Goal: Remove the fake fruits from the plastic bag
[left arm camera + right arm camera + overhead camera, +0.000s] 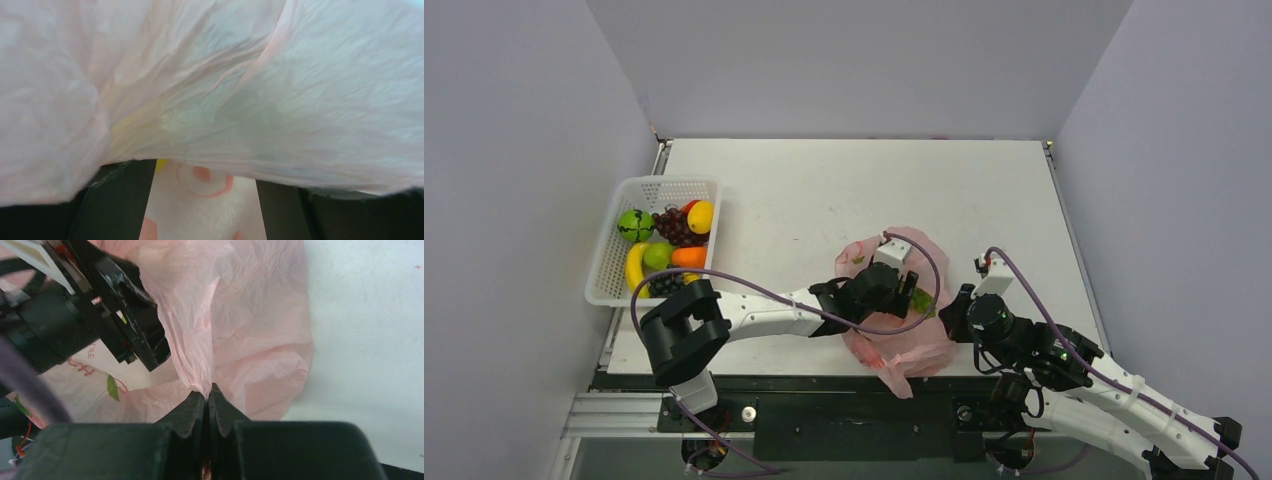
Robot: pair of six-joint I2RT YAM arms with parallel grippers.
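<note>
The pink plastic bag [924, 350] lies crumpled near the front of the table. My left gripper [902, 292] reaches into its mouth. In the left wrist view the pink film [250, 100] drapes over the fingers [117, 200], which stand apart with printed film between them, and a sliver of something yellow [161, 164] shows at the left finger. A green fruit [921, 300] shows inside the bag beside the gripper. My right gripper [952, 318] is shut on a fold of the bag's film [200, 365] at the bag's right side, as the right wrist view [207, 392] shows.
A white mesh basket [669, 181] stands at the left edge of the table with several fruits in it, among them a lemon [700, 216], grapes [674, 226], an orange [689, 257] and a banana [634, 268]. Grey walls close in the table on three sides.
</note>
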